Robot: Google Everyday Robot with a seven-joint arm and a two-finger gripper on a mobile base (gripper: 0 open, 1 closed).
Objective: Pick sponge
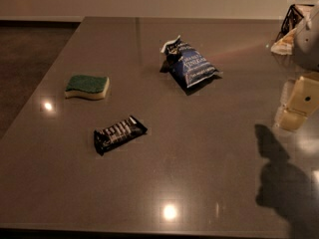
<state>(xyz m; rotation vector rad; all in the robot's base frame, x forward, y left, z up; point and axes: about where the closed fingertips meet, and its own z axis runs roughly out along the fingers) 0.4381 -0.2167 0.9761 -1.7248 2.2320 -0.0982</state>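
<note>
The sponge, green top over yellow foam, lies in the left part of the grey table. Below it is a black candy bar, and a blue snack bag lies at upper centre; their white lettering is unreadable. The gripper hangs at the right edge, and I cannot tell whether it is apart or together.

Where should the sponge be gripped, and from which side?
Probably across its short width, mid-length, from above: the sponge lies flat, green side up, nothing touching it. The tool hangs at the right edge of view, well apart.
</note>
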